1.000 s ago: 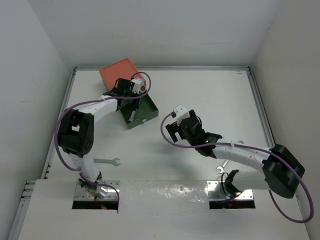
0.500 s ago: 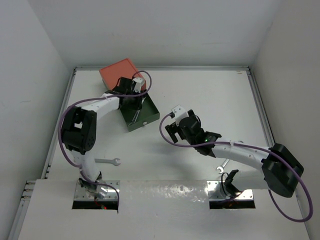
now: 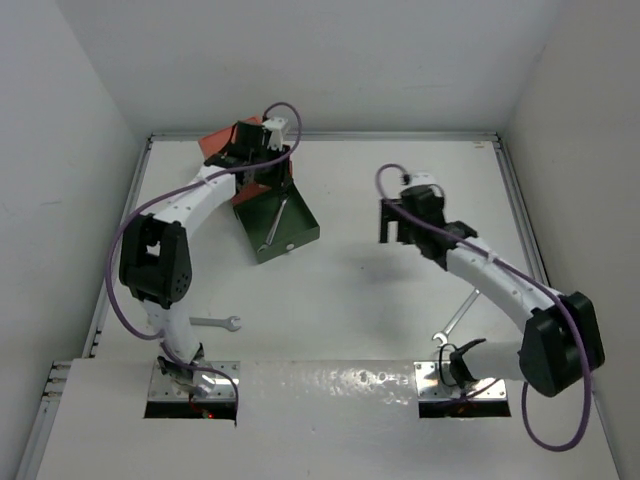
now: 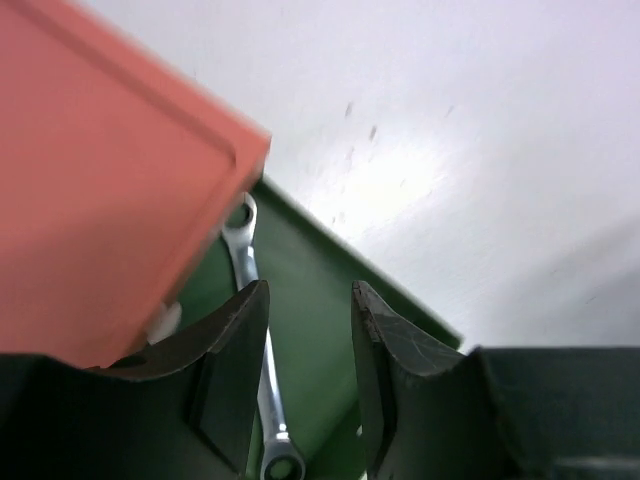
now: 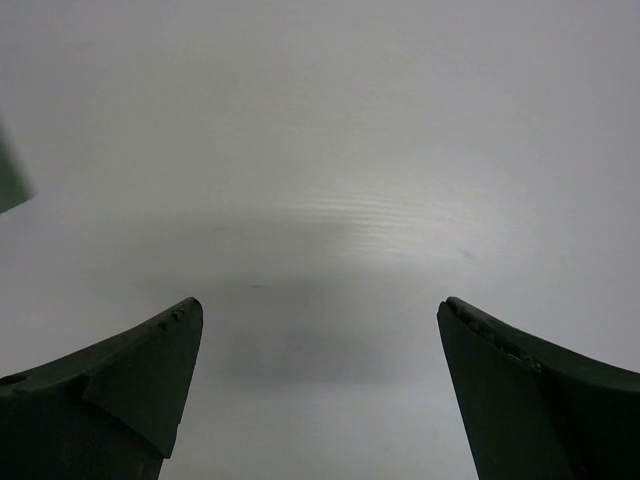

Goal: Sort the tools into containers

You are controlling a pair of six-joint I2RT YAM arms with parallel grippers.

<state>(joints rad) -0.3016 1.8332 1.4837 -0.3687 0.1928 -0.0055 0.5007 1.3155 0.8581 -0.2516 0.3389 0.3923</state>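
The containers stand at the back left: an orange-red drawer (image 3: 213, 146) above a dark green drawer (image 3: 290, 232) that is pulled out. One silver wrench (image 3: 272, 222) lies in the green drawer (image 4: 312, 270). In the left wrist view this wrench (image 4: 243, 262) shows below the fingers. My left gripper (image 3: 262, 172) hovers over the drawers, its jaws partly open (image 4: 308, 290) with nothing between them, beside the orange drawer (image 4: 100, 170). A second wrench (image 3: 218, 322) lies near the left base and a third wrench (image 3: 452, 322) near the right base. My right gripper (image 3: 395, 228) hangs wide open (image 5: 320, 305) over bare table.
Purple cables (image 3: 128, 250) loop along both arms. A raised rim (image 3: 520, 200) borders the table at the back and sides. A white knob (image 4: 165, 322) shows blurred under the orange drawer's edge.
My left gripper has opened, left the wrench in the green drawer and drawn back toward the orange drawer. My right arm has swung from the table's middle to the right and back.
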